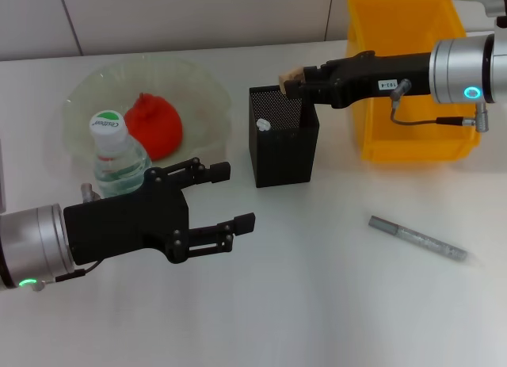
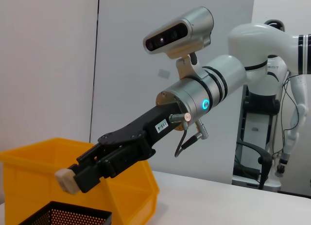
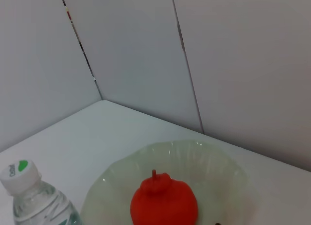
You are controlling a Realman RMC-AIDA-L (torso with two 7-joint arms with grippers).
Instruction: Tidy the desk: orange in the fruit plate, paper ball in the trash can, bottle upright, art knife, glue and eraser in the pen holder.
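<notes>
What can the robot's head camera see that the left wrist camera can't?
The head view, unlike the left wrist view, shows the orange in the fruit plate, the upright bottle, the glue and the open left gripper. Only the left wrist view shows the robot's body. Both show the right gripper holding the eraser above the pen holder, and the trash can.

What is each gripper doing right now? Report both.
Left gripper: open, holding nothing, beside the bottle.
Right gripper: shut on the eraser, above the pen holder.
</notes>
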